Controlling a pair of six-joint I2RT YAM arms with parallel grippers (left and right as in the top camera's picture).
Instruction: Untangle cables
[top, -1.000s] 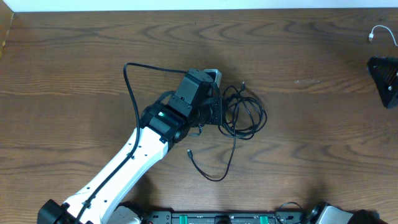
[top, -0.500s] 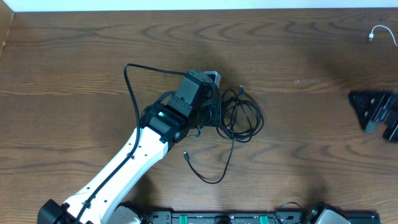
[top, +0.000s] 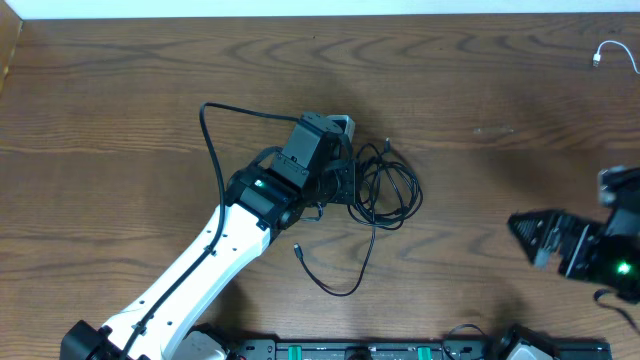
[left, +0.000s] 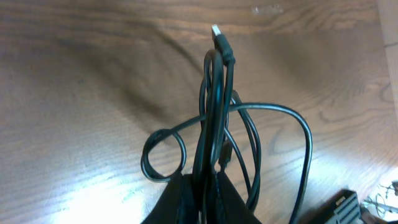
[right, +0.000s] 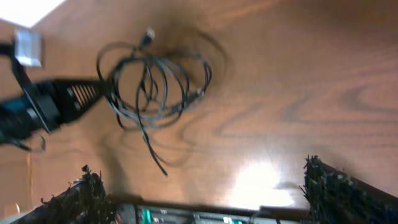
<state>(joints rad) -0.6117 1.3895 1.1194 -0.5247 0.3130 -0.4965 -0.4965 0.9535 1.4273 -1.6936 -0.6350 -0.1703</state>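
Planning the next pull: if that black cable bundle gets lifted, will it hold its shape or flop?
Probably floppy: the black cables lie in loose, uneven loops. Likely light, since they look thin. The trailing tail would probably drag behind.

a tangle of thin black cables (top: 386, 190) spreads in loose overlapping loops just ahead of the left claw (left: 200, 185), which pinches several strands. one plug-ended tail trails back beside it. a white cable (top: 602, 51) lies far off.
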